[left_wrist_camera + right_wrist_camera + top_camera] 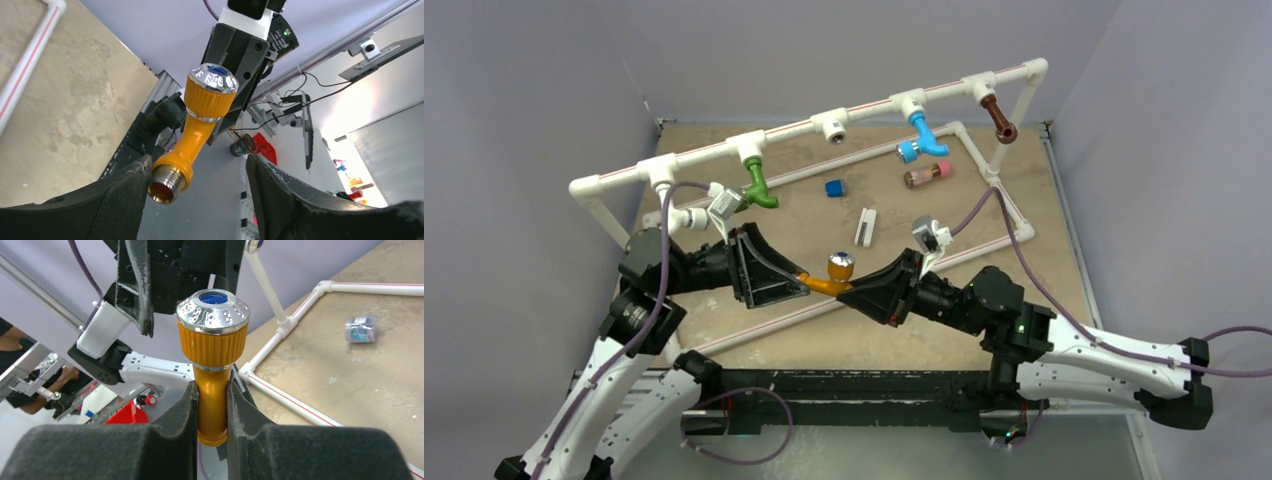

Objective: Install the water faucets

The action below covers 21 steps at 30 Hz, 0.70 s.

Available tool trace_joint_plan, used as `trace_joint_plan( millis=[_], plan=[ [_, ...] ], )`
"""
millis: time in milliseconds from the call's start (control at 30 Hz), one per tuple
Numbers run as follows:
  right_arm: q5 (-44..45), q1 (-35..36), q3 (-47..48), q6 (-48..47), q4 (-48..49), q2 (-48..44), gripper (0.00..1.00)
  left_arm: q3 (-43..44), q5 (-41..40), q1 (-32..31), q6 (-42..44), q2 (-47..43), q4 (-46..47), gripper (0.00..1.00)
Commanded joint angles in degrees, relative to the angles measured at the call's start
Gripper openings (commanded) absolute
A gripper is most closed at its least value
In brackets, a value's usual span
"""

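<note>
Orange faucet point(822, 283) hangs above the surface point(1024, 300) between the two arms, its chrome-capped knob point(841, 265) pointing up. The left end effector point(197, 172) is spread wide. The faucet's metal threaded end point(165, 185) sits between its fingers, hard against one pad or just beside it and well apart from the other. The right end effector point(212, 395) is clamped on the faucet's spout, at the end away from the thread.

The risk, as I judge it, lies in this mid-air exchange. Because the thread is off-centre, a closing left grip could catch only the slick metal tip, or push the faucet sideways and twist it in the right pads. If the right fingers let go before the left grip is firm, the piece drops to the surface. The heavy knob above a thin spout could also let it pivot.

Further back, the pipe frame point(704, 155) carries a green faucet point(759, 190), a bare tee point(834, 125), a blue faucet point(926, 135) and a brown faucet point(998, 115).

From the top view I cannot tell whether thread and left finger touch. The left wrist view cuts off both fingers at the bottom edge. The bare tee's socket is too small to read. In the right wrist view the faucet's own body hides its threaded end.
</note>
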Motion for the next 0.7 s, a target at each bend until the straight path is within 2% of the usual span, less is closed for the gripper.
trace_joint_plan(
  millis=[0,233,400,533,667],
  plan=[
    [6.1,0.0,5.4,-3.9,-5.2,-3.2,0.0,9.0,-3.0,0.1,11.7,2.6,-10.9,0.69],
    [15.0,0.0,12.7,-9.1,-12.3,-5.1,0.0,24.1,-3.5,0.1,22.7,9.9,-19.0,0.71],
    [22.2,0.0,15.9,-12.9,-13.8,-5.8,0.0,39.8,-11.4,0.1,33.8,18.5,-26.8,0.7],
    [29.0,0.0,18.2,-16.1,-15.3,-3.6,0.0,46.4,-24.3,0.1,40.7,23.5,-28.6,0.55],
    [33.5,0.0,19.2,-19.3,-15.0,-0.8,0.0,47.9,-37.9,0.1,46.5,26.8,-24.9,0.35]
  ],
)
